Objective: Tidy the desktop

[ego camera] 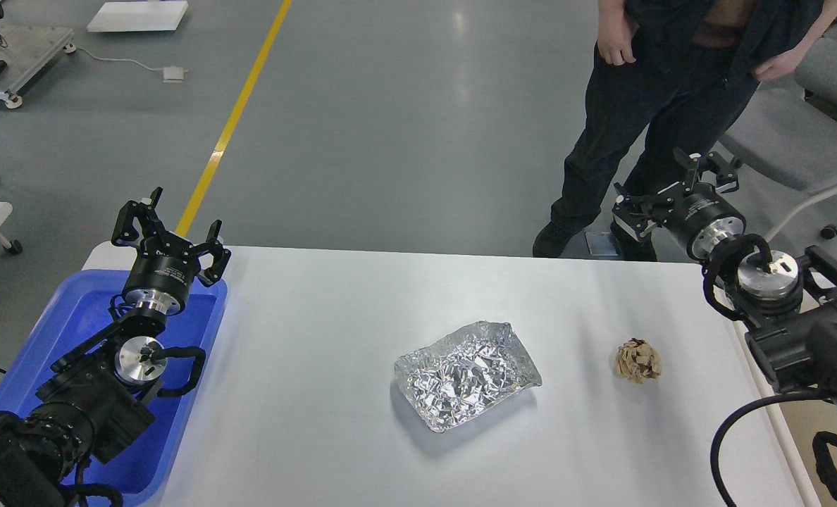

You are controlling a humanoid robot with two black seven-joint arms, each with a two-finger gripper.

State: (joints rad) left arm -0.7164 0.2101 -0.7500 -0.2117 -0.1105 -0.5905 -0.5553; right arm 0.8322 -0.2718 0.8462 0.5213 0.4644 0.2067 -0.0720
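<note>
The white desktop (334,338) fills the lower view. A crumpled silver foil tray (466,374) lies near its middle. A small crumpled brown paper ball (637,360) lies to its right. My left gripper (168,229) is open and empty, raised over the far end of the blue tray (59,331). My right gripper (672,191) is open and empty, held above the desktop's far right edge, well behind the paper ball.
A beige bin (785,422) stands off the desktop's right edge, mostly hidden by my right arm. A person in dark clothes (644,120) stands behind the far edge. A grey chair (799,141) is at the far right.
</note>
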